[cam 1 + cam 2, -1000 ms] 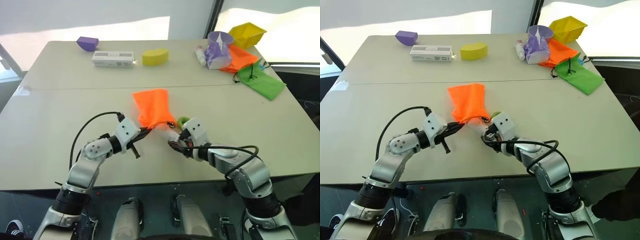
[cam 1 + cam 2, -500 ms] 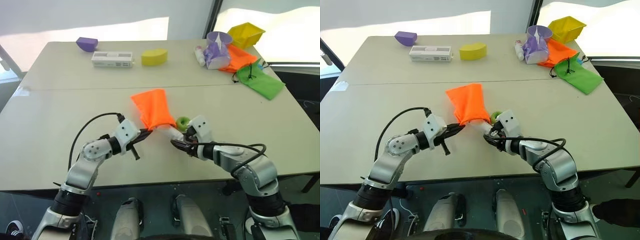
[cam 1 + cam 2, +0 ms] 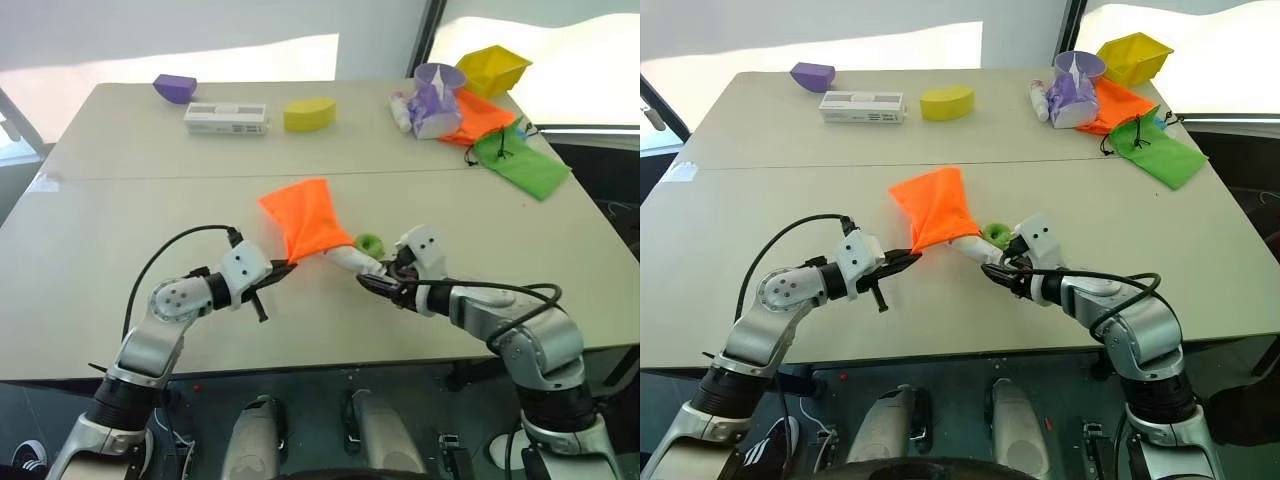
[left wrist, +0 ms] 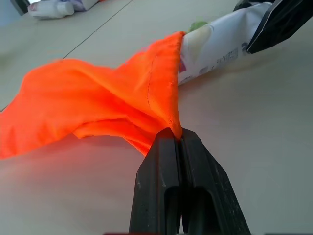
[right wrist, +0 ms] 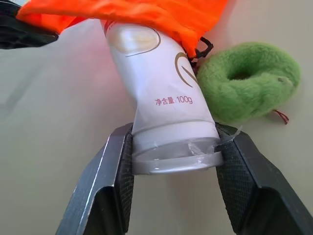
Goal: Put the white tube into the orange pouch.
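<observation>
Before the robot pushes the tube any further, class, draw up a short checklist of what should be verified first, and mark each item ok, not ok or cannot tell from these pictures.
1. Left gripper clamped on the rim of the orange pouch: ok, fingers shut on the fabric edge.
2. Right gripper holding the white tube: ok, gripped at its flat tail end.
3. Tube's leading end inside the pouch mouth: ok, orange fabric covers it.
4. Tube fully inside: not ok, most of it sticks out.
5. Green ball on the cord clear of the mouth: ok, it lies beside the tube.
6. Room left deeper in the pouch: cannot tell.
</observation>
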Robot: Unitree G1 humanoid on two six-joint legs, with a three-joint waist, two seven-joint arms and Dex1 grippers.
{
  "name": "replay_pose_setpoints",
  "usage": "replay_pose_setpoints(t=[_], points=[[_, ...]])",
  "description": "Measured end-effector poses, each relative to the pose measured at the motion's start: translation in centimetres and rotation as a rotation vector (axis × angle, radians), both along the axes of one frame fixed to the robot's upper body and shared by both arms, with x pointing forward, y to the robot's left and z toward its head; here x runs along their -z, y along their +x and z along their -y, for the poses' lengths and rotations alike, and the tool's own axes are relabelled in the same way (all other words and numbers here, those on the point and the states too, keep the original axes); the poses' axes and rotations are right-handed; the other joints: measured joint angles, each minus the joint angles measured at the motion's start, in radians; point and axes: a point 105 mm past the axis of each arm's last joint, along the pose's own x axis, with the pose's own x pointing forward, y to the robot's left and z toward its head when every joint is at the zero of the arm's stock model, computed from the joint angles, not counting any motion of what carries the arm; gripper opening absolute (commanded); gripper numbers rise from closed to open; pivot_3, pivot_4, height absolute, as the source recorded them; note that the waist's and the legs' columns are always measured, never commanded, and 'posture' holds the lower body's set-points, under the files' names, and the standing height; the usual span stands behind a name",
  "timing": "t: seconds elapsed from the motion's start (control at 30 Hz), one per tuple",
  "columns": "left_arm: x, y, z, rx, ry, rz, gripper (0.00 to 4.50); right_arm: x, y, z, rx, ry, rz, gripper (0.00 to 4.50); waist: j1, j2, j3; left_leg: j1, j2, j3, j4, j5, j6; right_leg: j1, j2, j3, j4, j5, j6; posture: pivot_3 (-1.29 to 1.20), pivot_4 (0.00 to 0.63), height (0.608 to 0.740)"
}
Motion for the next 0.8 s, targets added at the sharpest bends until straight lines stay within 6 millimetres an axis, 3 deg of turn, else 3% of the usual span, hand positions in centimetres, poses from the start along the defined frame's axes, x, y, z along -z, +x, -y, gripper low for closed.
replay_pose_setpoints(t=[0.27, 0.43, 0.7, 0.8], points=[[-0.5, 0.0, 1.5, -0.005, -0.139, -0.059, 0.00, 1.2, -1.5, -1.5, -0.065, -0.050, 0.016, 1.81, -0.001, 0.000, 0.000, 0.000, 0.000, 0.000, 0.000, 0.000, 0.000, 0.000, 0.000, 0.000, 0.001, 0.000, 0.000, 0.00, 0.150, 0.740], [-0.6, 0.1, 1.4, -0.021, -0.156, -0.071, 0.00, 1.5, -1.8, -0.2, -0.072, -0.108, 0.040, 1.81, -0.001, 0.000, 0.000, 0.001, 0.000, 0.000, 0.001, 0.000, 0.000, 0.001, 0.000, 0.001, 0.001, 0.000, 0.000, 0.00, 0.150, 0.740], [-0.7, -0.1, 1.0, -0.010, -0.149, -0.076, 0.00, 0.5, -1.9, 0.6, -0.067, -0.049, 0.049, 1.81, -0.001, 0.000, 0.000, 0.002, 0.000, 0.000, 0.001, 0.000, 0.000, 0.001, 0.000, 0.001, 0.003, 0.000, 0.000, 0.00, 0.150, 0.740], [-0.7, -0.1, 1.0, -0.010, -0.150, -0.077, 0.00, 0.4, -1.8, 0.1, -0.069, -0.021, 0.047, 1.81, -0.001, 0.000, 0.000, 0.002, 0.000, 0.000, 0.001, 0.000, 0.000, 0.001, 0.000, 0.001, 0.003, 0.000, 0.000, 0.00, 0.150, 0.740]])
